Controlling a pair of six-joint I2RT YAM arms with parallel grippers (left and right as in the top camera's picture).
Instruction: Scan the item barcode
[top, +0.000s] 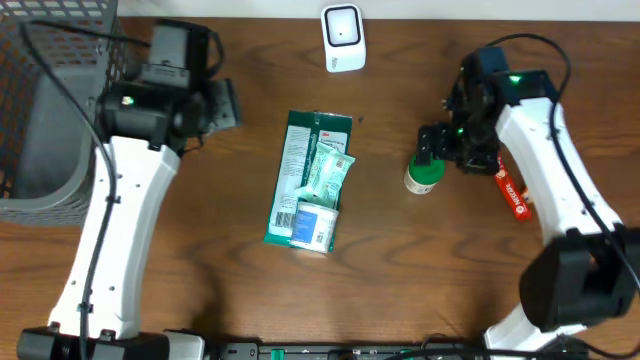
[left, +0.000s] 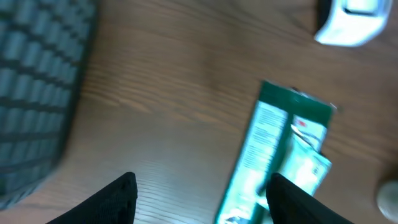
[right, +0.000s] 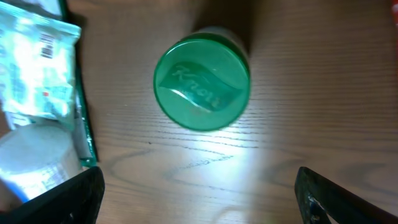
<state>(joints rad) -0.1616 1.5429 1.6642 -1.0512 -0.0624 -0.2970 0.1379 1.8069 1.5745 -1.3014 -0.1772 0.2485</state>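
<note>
A jar with a green lid (top: 423, 173) stands upright on the wooden table, right of centre. My right gripper (top: 436, 150) hovers just above and behind it, open. In the right wrist view the green lid (right: 202, 78) lies ahead of the right gripper (right: 199, 208), whose fingers (right: 71, 199) stand wide apart with only bare table between them. A white scanner (top: 343, 38) sits at the back edge. My left gripper (top: 230, 103) is open and empty, well left of the green flat package (top: 300, 175). In the left wrist view the left gripper (left: 202, 202) points toward that package (left: 267, 149).
On the green package lie a pale green packet (top: 330, 172) with a barcode (right: 46, 42) and a white and blue item (top: 314, 225). A grey mesh basket (top: 40, 110) fills the far left. A red tube (top: 513, 195) lies beside the right arm.
</note>
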